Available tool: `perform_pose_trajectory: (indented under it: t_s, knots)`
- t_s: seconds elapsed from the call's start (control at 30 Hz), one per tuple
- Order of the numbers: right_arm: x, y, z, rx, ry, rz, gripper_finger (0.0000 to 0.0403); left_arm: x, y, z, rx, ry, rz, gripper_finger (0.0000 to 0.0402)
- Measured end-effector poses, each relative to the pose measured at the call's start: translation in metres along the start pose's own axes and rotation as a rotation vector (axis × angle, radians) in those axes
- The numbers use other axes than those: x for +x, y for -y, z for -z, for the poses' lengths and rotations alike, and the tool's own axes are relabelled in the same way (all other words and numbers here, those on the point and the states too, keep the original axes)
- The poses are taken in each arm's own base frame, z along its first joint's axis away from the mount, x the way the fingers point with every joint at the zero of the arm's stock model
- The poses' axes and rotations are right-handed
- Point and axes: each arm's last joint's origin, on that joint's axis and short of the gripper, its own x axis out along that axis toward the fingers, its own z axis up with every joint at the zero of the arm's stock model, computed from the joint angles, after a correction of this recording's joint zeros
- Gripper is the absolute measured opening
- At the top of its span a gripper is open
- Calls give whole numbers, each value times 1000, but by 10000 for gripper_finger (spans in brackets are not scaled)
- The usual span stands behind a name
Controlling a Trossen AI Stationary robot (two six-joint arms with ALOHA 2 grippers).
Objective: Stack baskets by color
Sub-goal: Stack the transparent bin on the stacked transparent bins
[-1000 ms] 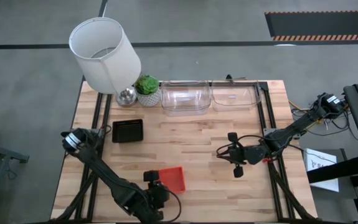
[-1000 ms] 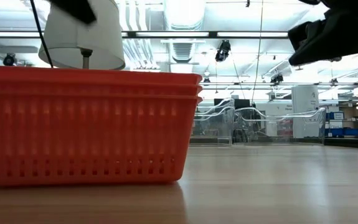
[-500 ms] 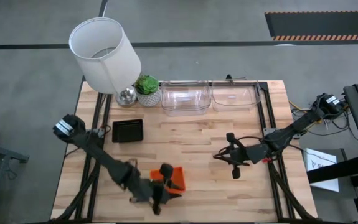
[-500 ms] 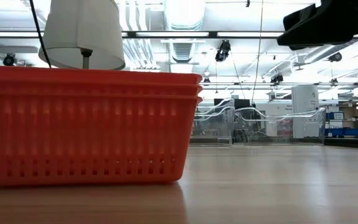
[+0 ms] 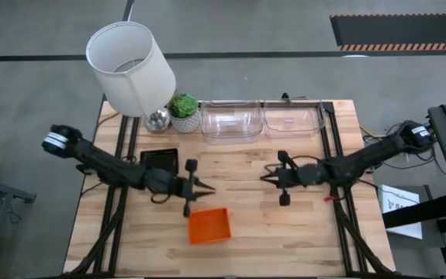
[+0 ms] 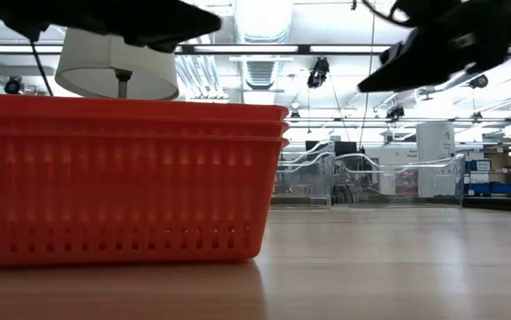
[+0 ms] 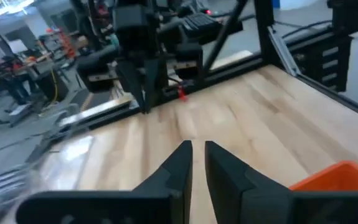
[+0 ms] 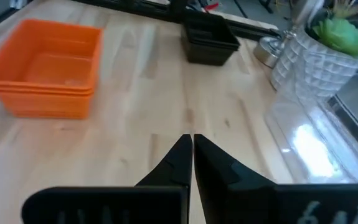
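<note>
Left tool (image 5: pixel 205 189), empty, shows a narrow gap between its fingers above the bench (image 5: pixel 246 232); we see the right tool (image 5: pixel 265 177) shut, empty. Red-orange baskets (image 5: pixel 209 225) fill about the left half of the low view, cut off there.

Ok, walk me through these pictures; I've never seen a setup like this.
Two dark robot arms work at a wooden table. One picture looks straight down, one looks level across the tabletop, and two come from cameras on the arms' wrists. On the table sit a stack of red-orange perforated plastic baskets, a stack of black baskets, clear plastic baskets, a white lampshade and a small green potted plant. The left gripper and right gripper hover mid-table, holding nothing.
</note>
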Motion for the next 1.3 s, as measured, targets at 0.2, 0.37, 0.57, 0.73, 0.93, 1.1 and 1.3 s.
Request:
perform_pose_trajectory:
  t_s: [0.2,0.37,0.57,0.73,0.93,1.1,1.3]
  knots:
    - [8,48,-9,49,-23,24,9,-40,-27,6,-4,69,-56,19]
    - [6,84,-23,66,-57,145,9,-70,-35,9,-25,145,-103,19]
    - [-3,115,-42,80,-127,233,9,-92,-41,8,-49,211,-177,19]
    - [-24,142,-50,220,-313,279,18,-101,-43,13,-57,215,-238,19]
    - [-49,167,-30,266,-555,237,88,-104,-42,20,-55,204,-240,19]
    - [-54,181,-6,285,-659,173,155,-103,-42,19,-57,207,-247,19]
    - [-41,184,21,211,-759,104,190,-106,-45,15,-80,248,-300,19]
